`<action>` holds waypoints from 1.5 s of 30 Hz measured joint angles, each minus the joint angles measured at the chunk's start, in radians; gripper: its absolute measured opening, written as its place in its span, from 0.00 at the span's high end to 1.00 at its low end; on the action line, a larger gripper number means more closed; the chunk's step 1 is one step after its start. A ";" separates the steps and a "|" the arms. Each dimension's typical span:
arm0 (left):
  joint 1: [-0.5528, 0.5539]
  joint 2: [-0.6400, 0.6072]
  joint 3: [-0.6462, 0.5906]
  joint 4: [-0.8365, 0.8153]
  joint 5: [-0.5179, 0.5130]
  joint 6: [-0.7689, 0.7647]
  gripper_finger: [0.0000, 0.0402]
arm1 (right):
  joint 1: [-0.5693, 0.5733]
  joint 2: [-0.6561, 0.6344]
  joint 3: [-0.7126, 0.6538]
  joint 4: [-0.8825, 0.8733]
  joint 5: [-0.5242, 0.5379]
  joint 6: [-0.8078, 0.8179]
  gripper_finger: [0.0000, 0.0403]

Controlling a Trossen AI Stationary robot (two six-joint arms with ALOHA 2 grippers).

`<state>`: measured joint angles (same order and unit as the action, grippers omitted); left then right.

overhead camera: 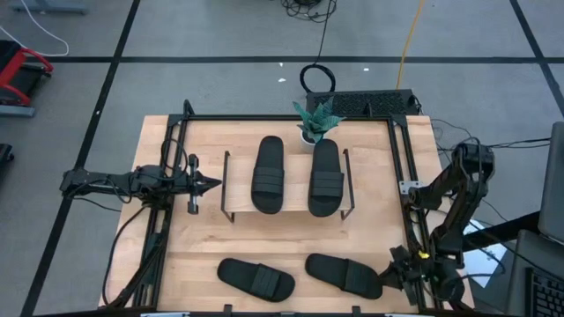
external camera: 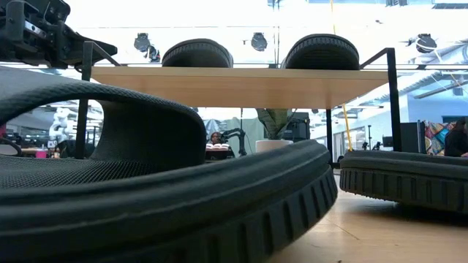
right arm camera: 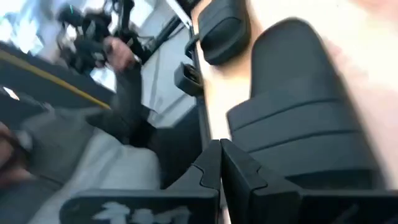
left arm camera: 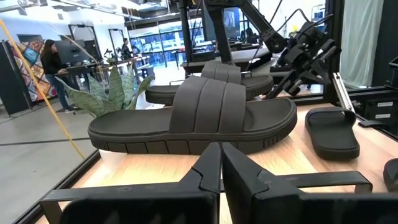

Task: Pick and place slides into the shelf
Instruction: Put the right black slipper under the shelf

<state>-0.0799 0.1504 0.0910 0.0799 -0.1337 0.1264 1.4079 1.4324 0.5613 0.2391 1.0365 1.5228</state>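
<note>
Slides [external camera: 146, 183] filling low view, shelf [external camera: 241, 86] half-hidden

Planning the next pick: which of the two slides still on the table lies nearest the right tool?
The slide at the table's front right. It lies just beside the shut right tool, while the other loose slide lies farther toward the front left.
</note>
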 joint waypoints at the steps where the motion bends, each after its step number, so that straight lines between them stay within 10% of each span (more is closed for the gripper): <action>1: 0.000 0.000 0.000 0.000 0.000 0.001 0.95 | -0.001 0.017 0.002 0.009 0.027 0.027 1.00; 7: 0.000 0.000 0.000 0.005 -0.001 0.120 0.96 | -0.022 0.038 -0.001 0.006 0.006 0.196 1.00; 24: 0.000 0.000 0.000 0.008 -0.009 0.180 0.95 | -0.080 0.039 -0.004 -0.044 -0.218 -0.337 1.00; 45: 0.000 0.000 0.000 0.036 -0.104 0.071 1.00 | -0.034 -0.044 0.070 -0.509 -0.306 -0.453 1.00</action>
<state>-0.0799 0.1505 0.0914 0.1160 -0.2373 0.1978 1.3739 1.3883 0.6312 -0.2699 0.7304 1.0696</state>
